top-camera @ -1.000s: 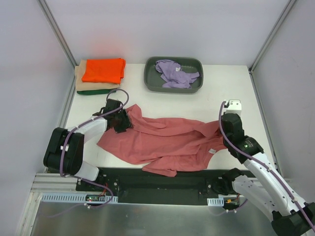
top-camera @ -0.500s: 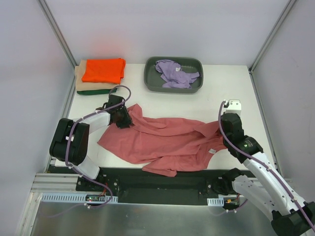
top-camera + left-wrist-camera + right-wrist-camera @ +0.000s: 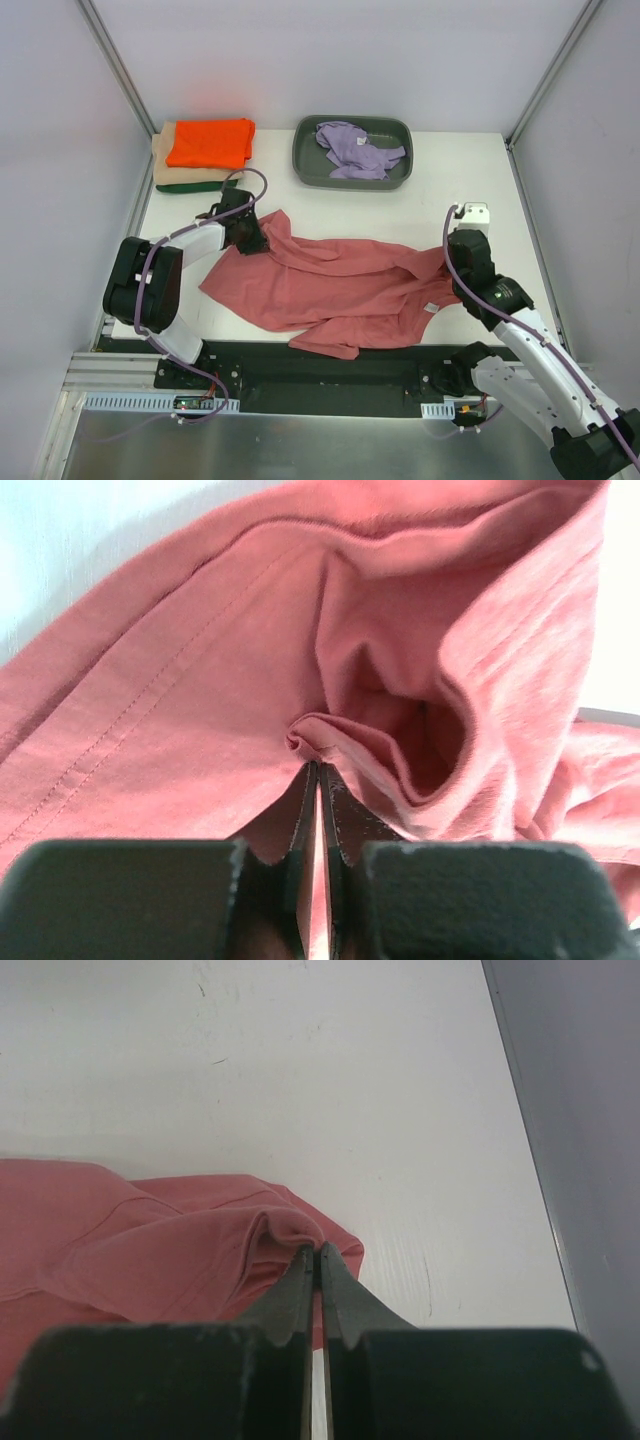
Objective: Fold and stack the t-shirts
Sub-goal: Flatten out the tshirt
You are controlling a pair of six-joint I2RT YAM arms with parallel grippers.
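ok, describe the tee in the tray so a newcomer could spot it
At the far edge of the white table sits a dark grey tray. The lavender t-shirt lies crumpled inside it. It is the only purple cloth, unlike the rose-red t-shirt spread nearer the arms and the orange-topped folded stack at far left.

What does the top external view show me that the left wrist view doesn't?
Only the top external view shows the folded stack with the orange tee on top, the tray holding the lavender tee, and the right gripper at the right end of the rose-red tee. Only the left wrist view shows the fingers closed on a small pinched fold beside a stitched hem. Both show the rose-red tee and the left gripper at its upper left corner.
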